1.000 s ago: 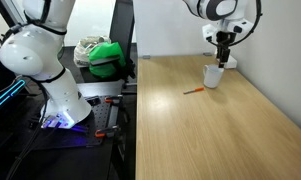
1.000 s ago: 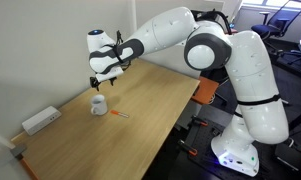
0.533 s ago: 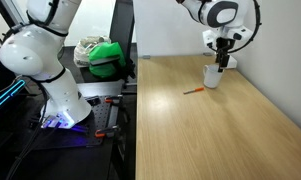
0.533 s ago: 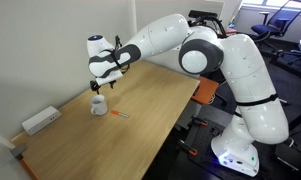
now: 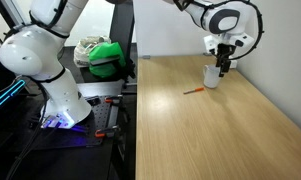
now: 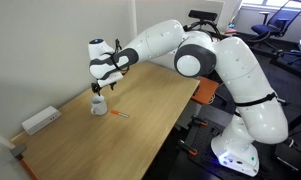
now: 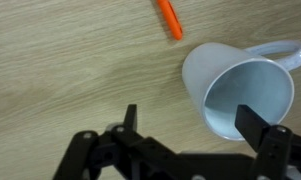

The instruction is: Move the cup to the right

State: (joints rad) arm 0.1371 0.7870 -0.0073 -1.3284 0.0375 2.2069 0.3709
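The white cup (image 5: 213, 76) stands upright on the wooden table (image 5: 210, 130), also seen in the other exterior view (image 6: 98, 105). In the wrist view the cup (image 7: 240, 90) fills the right side, its handle pointing right and its pale inside empty. My gripper (image 7: 192, 118) is open just above it, one finger over the cup's rim on the right, the other over bare table on the left. In both exterior views the gripper (image 5: 224, 66) (image 6: 100, 87) hangs directly above the cup.
A thin orange-red pen (image 5: 193, 91) (image 6: 117, 116) (image 7: 170, 18) lies on the table close to the cup. A white boxy block sits near the table's end. A green object (image 5: 107, 58) lies beyond the table's edge.
The gripper has lowered slightly toward the cup and the arm's wrist has shifted a little. The cup and pen have not moved.
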